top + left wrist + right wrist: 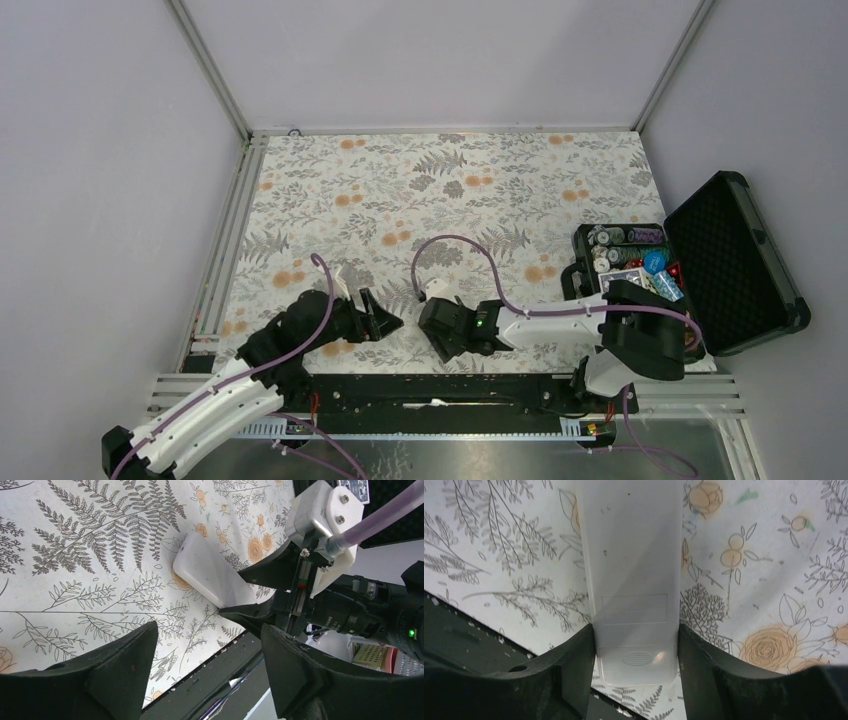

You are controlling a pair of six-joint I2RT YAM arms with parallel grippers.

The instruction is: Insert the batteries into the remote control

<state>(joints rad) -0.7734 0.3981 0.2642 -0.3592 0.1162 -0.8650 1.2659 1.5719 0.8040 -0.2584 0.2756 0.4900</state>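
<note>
The remote control [631,555] lies plain white back up on the floral mat, its ribbed battery cover [636,659] at the near end. My right gripper [636,645] is shut on that end, one finger on each long side. The left wrist view shows the same remote [210,575] reaching up and left from the right gripper's fingers [260,572]. My left gripper [210,645] is open and empty, just left of the right gripper [440,335] by the table's front edge. A slim blue piece with a pale end, seemingly the batteries [668,287], lies in the case.
An open black case [735,265] stands at the right edge, holding chip stacks [620,238], a blue-backed card deck [625,280] and a round blue disc [655,262]. The black front rail [440,385] runs just below both grippers. Grey walls close in the mat.
</note>
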